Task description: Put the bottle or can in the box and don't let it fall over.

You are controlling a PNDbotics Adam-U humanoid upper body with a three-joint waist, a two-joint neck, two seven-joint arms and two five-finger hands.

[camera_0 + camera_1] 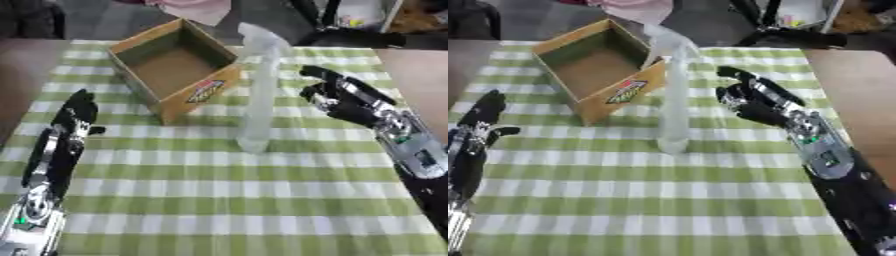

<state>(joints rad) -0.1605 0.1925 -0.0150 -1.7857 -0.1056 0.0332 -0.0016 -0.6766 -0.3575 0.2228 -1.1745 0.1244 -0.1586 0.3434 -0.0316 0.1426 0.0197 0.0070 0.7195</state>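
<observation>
A tall clear plastic bottle (260,90) stands upright on the green checked tablecloth, just right of an open cardboard box (175,67). The box is empty and sits at the back left with a printed logo on its front wall. My right hand (339,97) hangs a little to the right of the bottle, fingers spread and open, not touching it. My left hand (74,117) rests open at the left side, fingers pointing up toward the box, apart from it.
The tablecloth (219,200) covers the table; brown table (420,75) shows at the right edge. A pink cloth (197,7) and dark chair legs (350,35) lie beyond the far edge.
</observation>
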